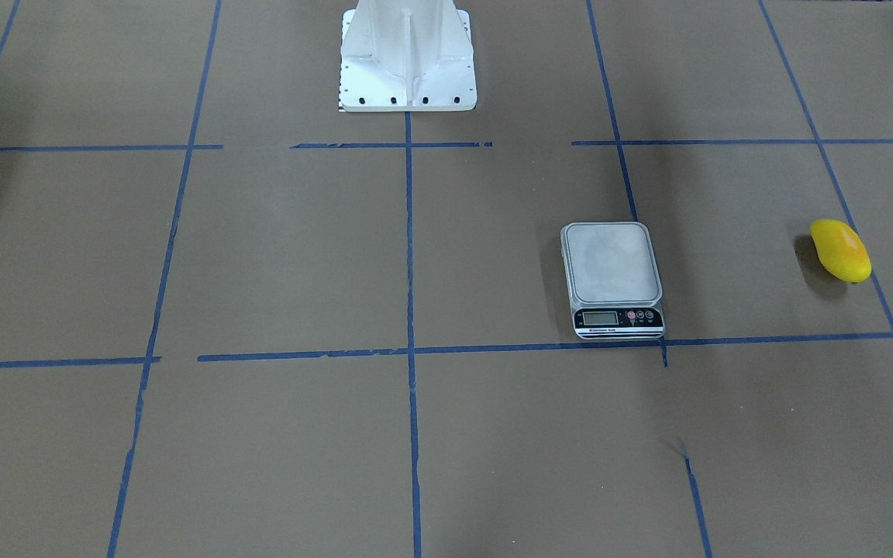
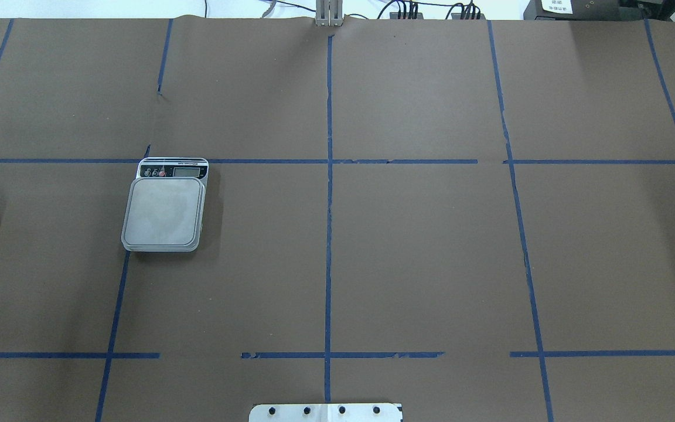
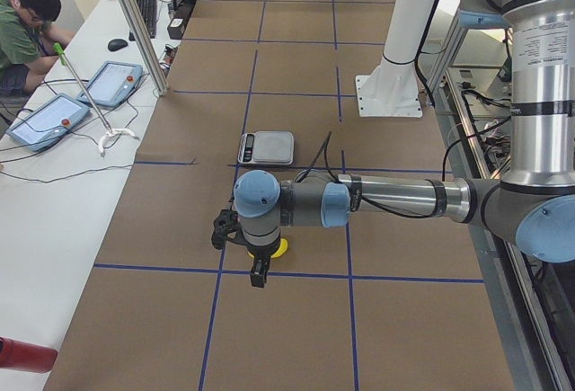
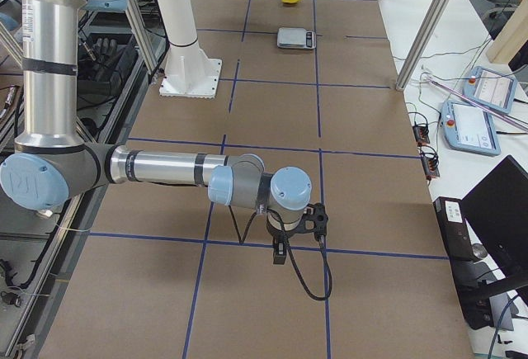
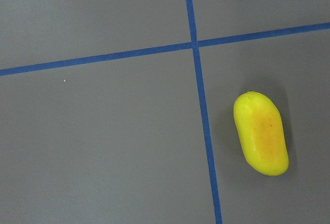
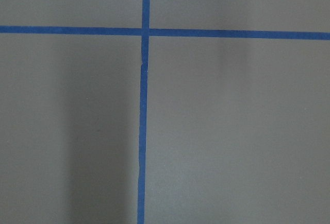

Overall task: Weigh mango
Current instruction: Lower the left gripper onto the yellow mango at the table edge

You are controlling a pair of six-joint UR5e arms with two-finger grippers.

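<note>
I see my left gripper [image 3: 258,276] only in the side view, near the middle of the frame. It points down over the brown table [image 3: 296,337]. I cannot tell if its fingers are spread or pressed together.

The left wrist camera shows the mango [image 5: 260,133] lying flat in the lower right of its frame. It is yellow with an orange patch on top. It sits just right of a blue tape line [image 5: 204,126] and does not touch it. In the side view, a bit of yellow peeks out just behind the wrist.

My right gripper [image 4: 280,254] is low in the middle of the other side view, well apart from the mango. I cannot tell how its fingers are either. Its camera shows only brown table and two blue lines that cross.

In the front view the mango lies on the table at the right edge. The scale [image 1: 611,263] sits to its left, well apart. The scale's screen end touches a blue line.
</note>
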